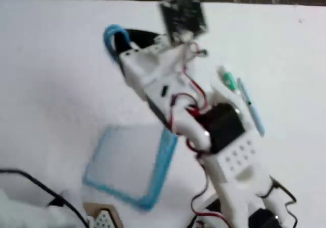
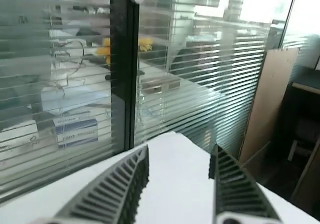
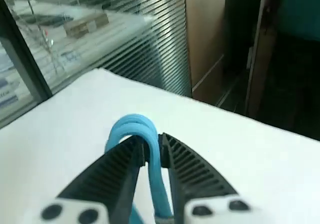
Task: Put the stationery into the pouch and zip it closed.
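Note:
The pouch [image 1: 127, 167], clear with a light-blue border, lies flat on the white table [image 1: 46, 75] at the front left. A blue looped cord [image 1: 113, 35] is held above the back of the table, and my right gripper [image 1: 118, 48] is shut on it. In the right wrist view the cord [image 3: 136, 129] arches over the fingertips of the right gripper [image 3: 152, 143]. A green-capped pen [image 1: 226, 79] and a blue pen [image 1: 251, 108] lie to the right, partly behind the arm. My left gripper [image 2: 179, 156] is open with nothing between its fingers.
A black cable [image 1: 35, 184] runs across the front left corner. A tan and white part [image 1: 101, 217] sits at the front edge. The table's left edge faces a window with blinds.

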Tool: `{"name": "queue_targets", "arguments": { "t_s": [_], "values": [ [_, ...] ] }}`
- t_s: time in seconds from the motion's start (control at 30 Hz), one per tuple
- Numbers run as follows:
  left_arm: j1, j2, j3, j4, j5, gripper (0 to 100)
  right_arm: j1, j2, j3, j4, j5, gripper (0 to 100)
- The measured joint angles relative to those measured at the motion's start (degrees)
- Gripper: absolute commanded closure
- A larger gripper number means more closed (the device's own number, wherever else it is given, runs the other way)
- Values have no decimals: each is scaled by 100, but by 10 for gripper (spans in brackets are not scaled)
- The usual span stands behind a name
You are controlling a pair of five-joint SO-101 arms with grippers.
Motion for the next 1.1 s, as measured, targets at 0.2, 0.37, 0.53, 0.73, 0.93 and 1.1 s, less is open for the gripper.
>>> {"name": "queue_targets", "arguments": {
  "t_s": [0.2,0.37,0.53,0.73,0.93,1.1],
  "values": [
    [633,1011,9,-62,-18,786,220,-659,0,0,0,981],
    [1899,1407,9,-62,-26,786,396,-1002,0,0,0,981],
    [3077,1925,18,-62,-26,784,396,-1037,0,-9,0,981],
    [3859,2356,18,246,-26,693,404,-1046,0,-9,-18,981],
    [4431,2171,18,730,-26,687,413,-1055,0,-9,-53,981],
    [4440,1714,18,738,-26,688,396,-1055,9,-466,-53,981]
  ]
}}
